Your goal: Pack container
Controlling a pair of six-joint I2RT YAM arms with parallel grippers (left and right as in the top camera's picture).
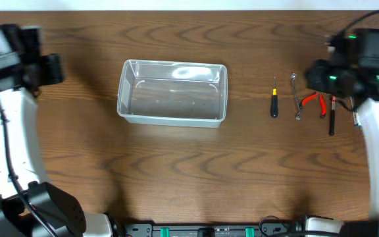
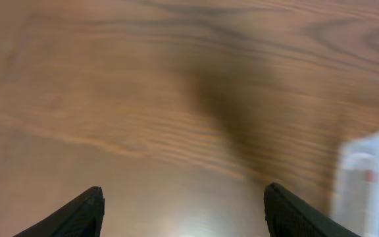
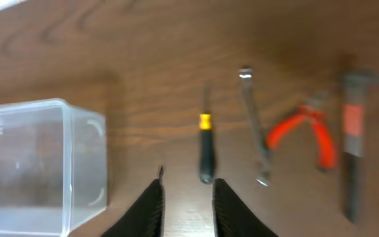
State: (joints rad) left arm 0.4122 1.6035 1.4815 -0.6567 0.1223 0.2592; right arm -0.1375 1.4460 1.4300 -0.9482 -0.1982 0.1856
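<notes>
The container is a clear plastic tub, empty, at the table's middle. It also shows at the left of the right wrist view and at the right edge of the left wrist view. My right gripper hangs above the tools at the right. In its own view its fingers are slightly apart and hold nothing, just short of a black-and-yellow screwdriver. My left gripper is at the far left. Its fingers are wide apart and empty over bare wood.
To the container's right lie the screwdriver, a slim metal wrench, red-handled pliers and a dark-handled tool with a red band. In the right wrist view they are the screwdriver, the wrench, the pliers and the banded tool.
</notes>
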